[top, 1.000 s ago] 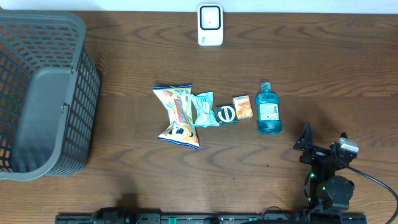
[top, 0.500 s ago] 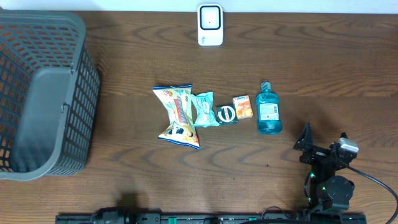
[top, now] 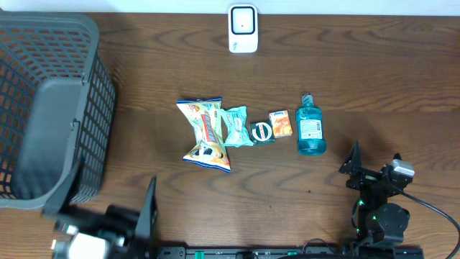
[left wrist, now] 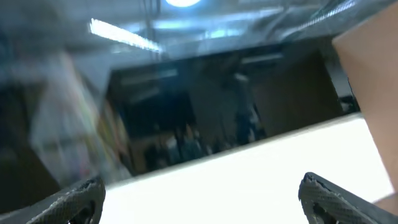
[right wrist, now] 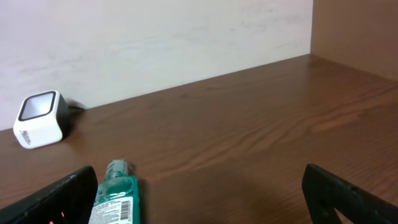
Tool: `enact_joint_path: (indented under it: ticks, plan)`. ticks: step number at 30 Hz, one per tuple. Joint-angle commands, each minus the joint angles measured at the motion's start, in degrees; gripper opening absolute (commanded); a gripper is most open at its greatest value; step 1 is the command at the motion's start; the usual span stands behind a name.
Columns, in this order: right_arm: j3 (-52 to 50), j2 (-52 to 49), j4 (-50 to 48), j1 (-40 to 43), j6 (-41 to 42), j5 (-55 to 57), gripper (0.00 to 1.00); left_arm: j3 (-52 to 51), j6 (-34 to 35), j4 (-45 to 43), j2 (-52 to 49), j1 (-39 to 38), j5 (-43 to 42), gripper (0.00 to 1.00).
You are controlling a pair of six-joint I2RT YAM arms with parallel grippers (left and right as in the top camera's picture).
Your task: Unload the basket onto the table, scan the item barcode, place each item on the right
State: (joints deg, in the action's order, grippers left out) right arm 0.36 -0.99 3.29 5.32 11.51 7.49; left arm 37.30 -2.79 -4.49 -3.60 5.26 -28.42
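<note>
Left gripper and right gripper spread wide; only overhead shows the basket and snack bag

Grained wooden table, grey plastic basket, glossy crinkled snack bag.

Dark brown wood-grain table filling the overhead view, plain off-white wall along its far edge, brown side panel at the far right corner, blurred dim ceiling in the left wrist view, bright round lamp, slanted strip light
</note>
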Motion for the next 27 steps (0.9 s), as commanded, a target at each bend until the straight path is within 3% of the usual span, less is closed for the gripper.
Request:
enact_joint_path:
  ticks: [1,9,14,18,27]
  plan:
    - [0.0,0.2,0.2,-0.5,0.2,0.3,0.99,-8.3,8.2,-5.0,-0.1,0.2,-0.7,0.98]
    - [0.0,0.2,0.2,-0.5,0.2,0.3,0.99,-22.4,11.7,-11.8,0.0,0.2,2.1,0.98]
    - [0.0,0.2,0.2,-0.5,0.2,0.3,0.99,-28.6,11.7,-11.9,0.0,0.2,3.0,0.98]
    - [0.0,0.2,0.2,-0.5,0.2,0.3,0.99,-33.5,14.6,-11.0,0.0,0.2,9.0,0.98]
    - [0.0,0.2,0.2,-0.5,0.2,0.3,0.99,-37.1,14.5,-8.2,-0.1,0.2,8.6,0.98]
